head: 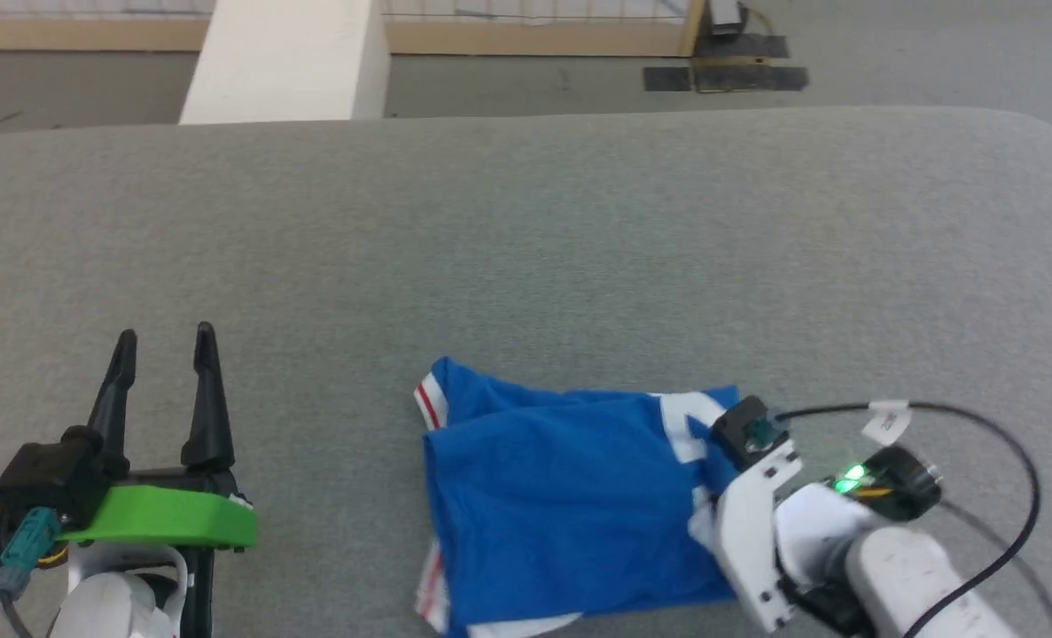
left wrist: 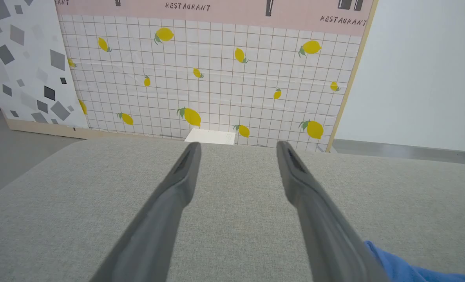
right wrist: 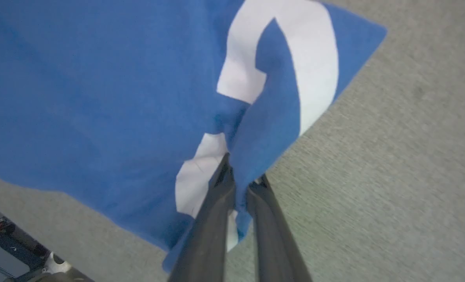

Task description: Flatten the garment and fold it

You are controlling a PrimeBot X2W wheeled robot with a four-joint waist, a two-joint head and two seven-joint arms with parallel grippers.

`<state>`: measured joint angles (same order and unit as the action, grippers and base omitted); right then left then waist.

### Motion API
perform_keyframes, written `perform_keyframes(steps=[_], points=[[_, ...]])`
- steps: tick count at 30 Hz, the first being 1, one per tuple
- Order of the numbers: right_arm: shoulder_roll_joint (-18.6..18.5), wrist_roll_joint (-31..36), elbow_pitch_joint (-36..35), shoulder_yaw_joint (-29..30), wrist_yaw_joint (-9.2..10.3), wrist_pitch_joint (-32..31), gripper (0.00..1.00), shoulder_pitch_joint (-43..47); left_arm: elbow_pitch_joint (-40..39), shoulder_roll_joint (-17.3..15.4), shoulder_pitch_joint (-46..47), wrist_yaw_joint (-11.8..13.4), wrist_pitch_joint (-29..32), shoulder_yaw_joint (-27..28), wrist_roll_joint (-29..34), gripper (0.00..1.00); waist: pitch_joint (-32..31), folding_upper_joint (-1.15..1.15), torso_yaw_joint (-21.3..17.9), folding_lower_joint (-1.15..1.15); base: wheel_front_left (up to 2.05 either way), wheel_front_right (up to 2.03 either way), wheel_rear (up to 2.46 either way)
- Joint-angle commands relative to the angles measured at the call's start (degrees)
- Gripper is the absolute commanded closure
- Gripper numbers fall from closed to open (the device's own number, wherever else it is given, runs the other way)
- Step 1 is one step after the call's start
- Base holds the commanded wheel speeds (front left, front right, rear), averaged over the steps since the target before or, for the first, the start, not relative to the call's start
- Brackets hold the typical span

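Observation:
The garment lies bunched and partly folded on the grey cloth table, near its front edge, right of centre. It is royal blue with white, red-striped trim at its left side. My right gripper is shut on the garment at its right edge, pinching a fold of blue fabric beside white lettering. In the head view the right wrist covers that edge. My left gripper stands open at the lower left, well clear of the cloth. Between its spread fingers is bare table, with a blue corner of the garment at the lower right.
A low white block stands beyond the table's far edge. Behind it are a grey floor and a lemon-patterned wall panel. A black cable loops off my right wrist. Open table stretches ahead and to the left of the garment.

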<state>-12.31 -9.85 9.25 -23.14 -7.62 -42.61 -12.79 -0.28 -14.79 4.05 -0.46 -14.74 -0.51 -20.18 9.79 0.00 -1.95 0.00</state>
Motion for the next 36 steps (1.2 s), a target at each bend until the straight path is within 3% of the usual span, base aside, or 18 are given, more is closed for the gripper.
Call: perform_keyframes(steps=[1,8,12,16,21,27,36], points=[[-2.97,-0.82,-1.0,-0.35,0.13,-0.96,1.0,-1.64,-0.55,-0.22,-0.56,0.42,-0.26,0.4,-0.32,0.0,0.71,0.0,-2.93,0.0,0.0,0.0,0.0],[-12.73,-5.28,-4.71,-4.26,0.13,-4.19,1.0,-7.89,-3.69,-0.65,-2.55,1.96,-0.26,4.09,-0.63,0.0,4.53,0.0,-14.41,0.0,0.0,0.0,0.0],[-15.24,-6.83,-2.68,-4.63,0.13,-2.9,1.0,-12.92,-6.01,-1.82,-2.65,2.7,-0.05,5.94,-0.71,0.0,8.11,0.0,-20.94,0.0,0.0,0.0,0.0],[-16.15,-6.56,2.1,-2.85,0.13,-0.65,1.0,-17.02,-8.1,-3.76,-1.77,2.56,1.56,6.24,-0.24,0.0,11.15,0.0,-24.63,0.0,0.0,0.0,0.0],[-16.22,-4.87,8.45,1.16,0.13,2.41,1.0,-20.3,-11.06,-6.26,-0.37,2.41,4.32,6.3,0.56,0.0,15.36,0.0,-26.39,0.0,0.0,0.0,0.0],[-15.68,-1.61,15.14,6.86,0.13,7.55,1.0,-23.53,-14.71,-9.11,0.98,2.12,7.81,6.58,1.07,0.0,20.3,0.0,-25.66,0.0,0.0,0.0,0.0],[-12.55,5.57,24.0,20.81,0.13,11.29,1.0,-28.15,-18.62,-12.13,0.68,2.31,10.75,8.35,1.25,0.0,24.74,0.0,-24.12,0.0,0.0,0.0,0.0]])
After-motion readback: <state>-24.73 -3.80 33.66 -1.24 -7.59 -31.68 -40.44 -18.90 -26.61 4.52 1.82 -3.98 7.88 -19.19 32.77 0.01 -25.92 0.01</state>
